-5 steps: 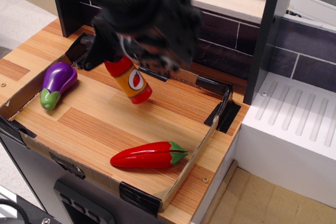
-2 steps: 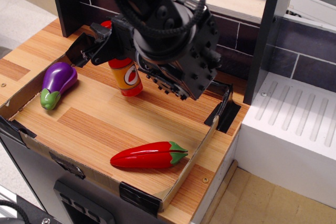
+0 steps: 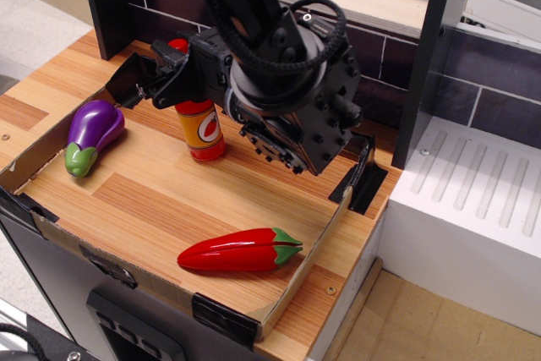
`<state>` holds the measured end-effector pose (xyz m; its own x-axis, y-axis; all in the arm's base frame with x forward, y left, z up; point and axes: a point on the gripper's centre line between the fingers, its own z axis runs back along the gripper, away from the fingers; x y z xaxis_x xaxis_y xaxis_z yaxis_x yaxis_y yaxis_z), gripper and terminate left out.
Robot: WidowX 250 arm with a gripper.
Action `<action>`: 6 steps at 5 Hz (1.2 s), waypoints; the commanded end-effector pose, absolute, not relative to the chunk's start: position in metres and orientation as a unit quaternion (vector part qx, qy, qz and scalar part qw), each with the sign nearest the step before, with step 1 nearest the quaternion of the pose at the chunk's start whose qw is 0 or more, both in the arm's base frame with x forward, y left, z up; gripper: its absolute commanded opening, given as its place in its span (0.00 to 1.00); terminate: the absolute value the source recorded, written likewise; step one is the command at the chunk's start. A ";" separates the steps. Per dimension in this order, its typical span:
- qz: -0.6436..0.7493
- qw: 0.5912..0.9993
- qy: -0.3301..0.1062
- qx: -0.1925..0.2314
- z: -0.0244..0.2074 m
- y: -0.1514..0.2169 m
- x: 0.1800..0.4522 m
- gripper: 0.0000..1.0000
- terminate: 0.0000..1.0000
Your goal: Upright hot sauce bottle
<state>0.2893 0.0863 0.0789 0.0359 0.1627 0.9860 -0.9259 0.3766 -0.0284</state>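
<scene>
Upright hot sauce bottle (image 3: 200, 128) stands gripped in the gripper (image 3: 173, 69).

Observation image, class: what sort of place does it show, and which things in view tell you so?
Probably a toy kitchen set up for robot practice. A wooden counter backed by dark tiled wall holds plastic play food: an eggplant, a chili pepper and a hot sauce bottle at the gripper.
</scene>
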 end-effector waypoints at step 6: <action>0.564 0.656 -0.444 0.234 0.152 0.066 0.282 1.00 0.00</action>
<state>0.2814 0.0724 0.1484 0.0110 0.5261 0.8503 -0.9535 0.2617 -0.1496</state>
